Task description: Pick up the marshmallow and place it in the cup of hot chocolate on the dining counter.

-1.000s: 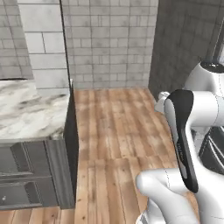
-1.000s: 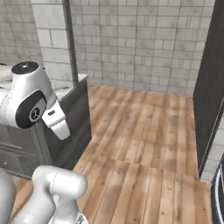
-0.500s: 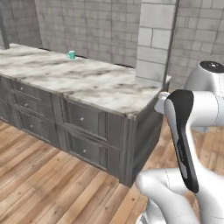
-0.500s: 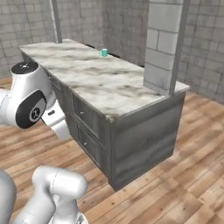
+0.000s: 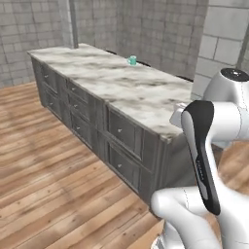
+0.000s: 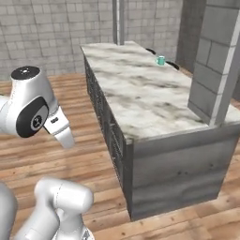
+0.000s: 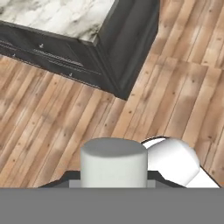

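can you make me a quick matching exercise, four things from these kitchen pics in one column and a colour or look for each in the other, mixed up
Things:
1. cup of hot chocolate
2. dining counter
3. floor
4. pillar

Looks:
a. brown wooden planks
b. grey blocks
c. teal
d. white and grey veined marble top

Pairs: 1-c, 2-d, 3-a, 4-b

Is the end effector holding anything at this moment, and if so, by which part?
Cannot be told: its fingertips are not visible. The cup of hot chocolate stands untouched far along the dining counter.
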